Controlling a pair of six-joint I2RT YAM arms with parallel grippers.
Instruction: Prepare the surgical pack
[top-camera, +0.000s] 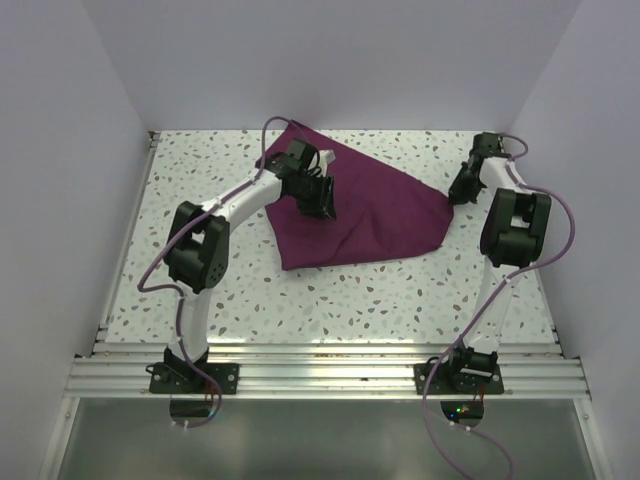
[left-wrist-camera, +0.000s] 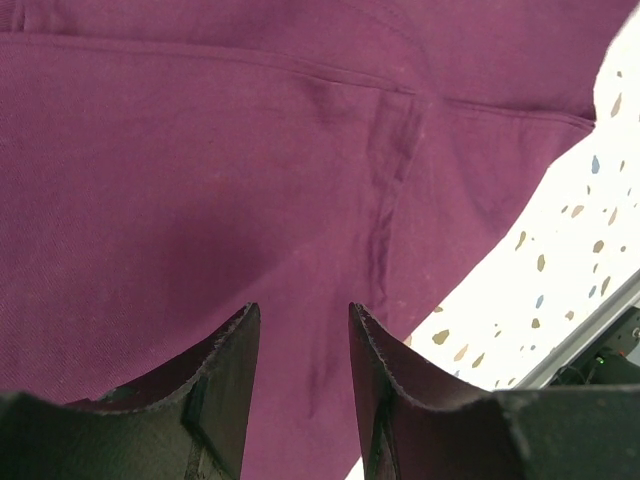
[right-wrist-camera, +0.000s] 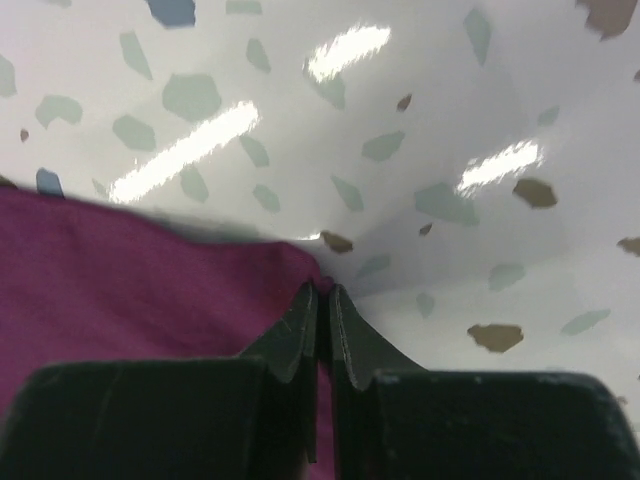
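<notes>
Cloth (top-camera: 370, 215) lies folded mid-way across the table (top-camera: 400, 300). Left gripper (left-wrist-camera: 300, 312) hovers over it, fingers spread, holding nothing. Right gripper (right-wrist-camera: 320, 292) is pressed together on the cloth's right corner, and the bite looks thin. Risk: the corner slips out on a pull, or the cloth drags bunched.

White speckled table (top-camera: 400, 290); plum-purple cloth (top-camera: 380, 215) lying on it, upper centre of frame, creased, one corner pointing right.
</notes>
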